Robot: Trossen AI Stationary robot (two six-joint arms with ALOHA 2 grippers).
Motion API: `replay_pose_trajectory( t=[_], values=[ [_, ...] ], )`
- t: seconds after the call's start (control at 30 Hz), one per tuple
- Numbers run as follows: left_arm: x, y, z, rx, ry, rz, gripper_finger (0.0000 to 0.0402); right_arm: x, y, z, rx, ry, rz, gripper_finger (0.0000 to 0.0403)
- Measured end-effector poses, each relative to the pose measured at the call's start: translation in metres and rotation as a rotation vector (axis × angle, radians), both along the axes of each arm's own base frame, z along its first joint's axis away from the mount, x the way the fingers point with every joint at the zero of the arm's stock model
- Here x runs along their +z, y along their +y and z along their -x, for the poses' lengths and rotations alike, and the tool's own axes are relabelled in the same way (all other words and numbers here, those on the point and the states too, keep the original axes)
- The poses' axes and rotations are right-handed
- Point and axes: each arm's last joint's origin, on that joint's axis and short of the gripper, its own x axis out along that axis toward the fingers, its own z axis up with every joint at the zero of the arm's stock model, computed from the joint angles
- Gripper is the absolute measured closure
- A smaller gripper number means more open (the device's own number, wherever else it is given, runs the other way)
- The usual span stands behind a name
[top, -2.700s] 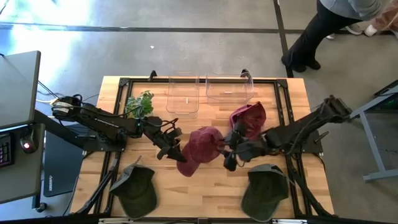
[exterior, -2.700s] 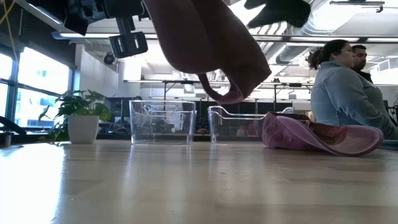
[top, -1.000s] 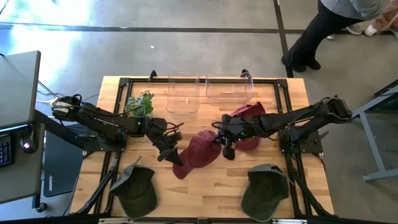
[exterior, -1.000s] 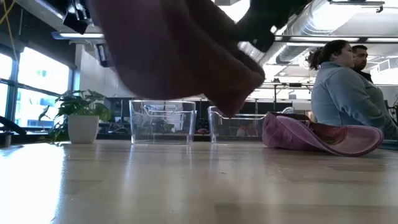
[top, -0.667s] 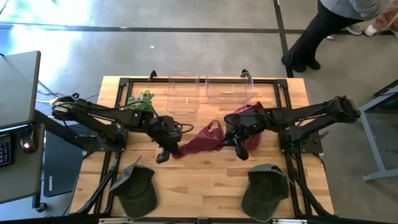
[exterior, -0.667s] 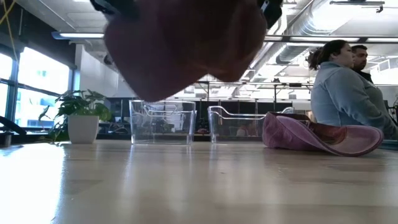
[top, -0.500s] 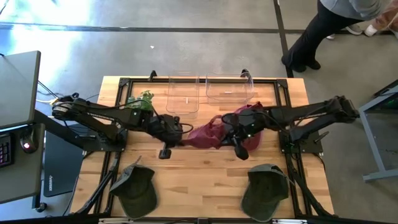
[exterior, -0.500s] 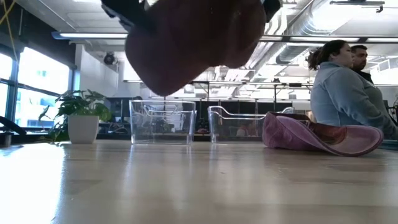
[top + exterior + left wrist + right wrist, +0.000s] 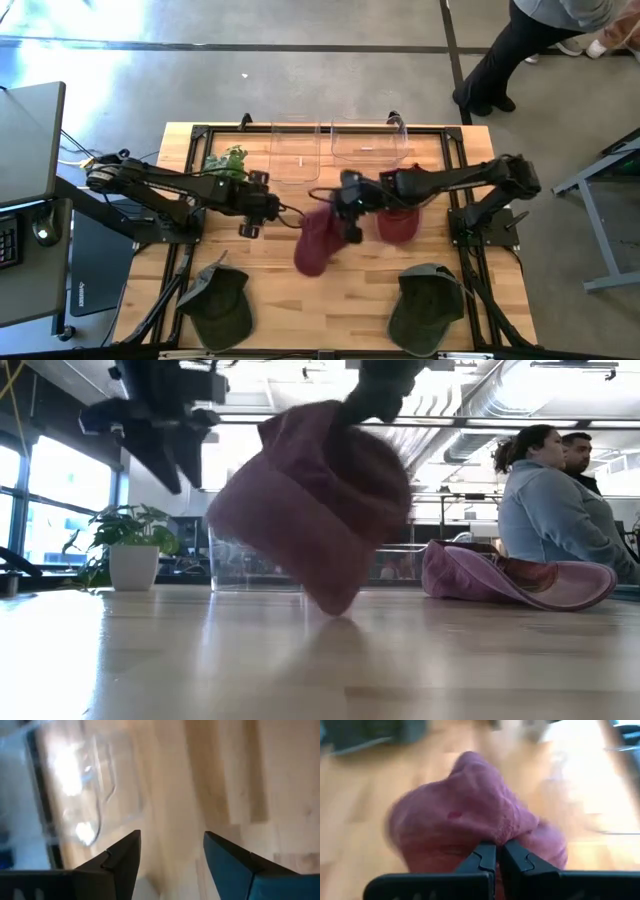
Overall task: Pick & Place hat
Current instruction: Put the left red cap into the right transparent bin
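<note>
Hanging from the right gripper (image 9: pixel 349 222), the maroon hat (image 9: pixel 316 244) dangles near table centre, its lowest edge at or just above the wood in the low view; contact cannot be told. Right fingers (image 9: pixel 489 859) are clenched on the hat's fabric. Left gripper (image 9: pixel 250 214), at 9 o'clock from the hat, stands released, fingers (image 9: pixel 122 855) spread with nothing between them. Second maroon hat (image 9: pixel 398 222) lies at 3 o'clock. Two clear bins (image 9: pixel 294 150) sit at 12 o'clock.
</note>
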Motion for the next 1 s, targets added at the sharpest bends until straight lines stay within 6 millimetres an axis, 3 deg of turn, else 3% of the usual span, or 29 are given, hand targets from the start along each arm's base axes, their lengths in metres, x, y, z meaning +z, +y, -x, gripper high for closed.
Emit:
replay_pose_trajectory(
  t=[0.1, 0.23, 0.33, 0.5, 0.63, 0.8, 0.9, 1.0],
  values=[
    [0.008, 0.001, 0.008, 0.076, -0.050, 0.013, 0.0193, 0.020, -0.005, -0.008, -0.072, 0.001, 0.119, 0.0402],
    [0.018, 0.000, 0.021, 0.162, -0.118, 0.071, 0.0193, 0.035, 0.004, -0.016, -0.070, -0.007, 0.181, 0.0402],
    [0.022, -0.005, 0.025, 0.171, -0.154, 0.109, 0.0193, 0.014, 0.019, -0.024, -0.022, 0.038, 0.115, 0.0402],
    [0.022, -0.017, 0.026, 0.151, -0.164, 0.171, 0.0193, -0.064, 0.049, -0.024, -0.030, 0.229, -0.020, 0.0402],
    [0.019, -0.032, 0.019, 0.131, -0.182, 0.303, 0.0193, -0.099, 0.072, -0.019, -0.034, 0.240, -0.214, 0.0394],
    [0.020, -0.046, 0.004, 0.132, -0.259, 0.509, 0.0192, -0.116, 0.080, -0.015, 0.021, 0.236, -0.391, 0.0346],
    [0.022, -0.049, -0.005, 0.134, -0.321, 0.589, 0.0192, -0.111, 0.071, -0.017, 0.056, 0.256, -0.510, 0.0293],
    [0.024, -0.051, -0.010, 0.130, -0.361, 0.622, 0.0192, -0.094, 0.064, -0.020, 0.143, 0.276, -0.647, 0.0241]
  ],
)
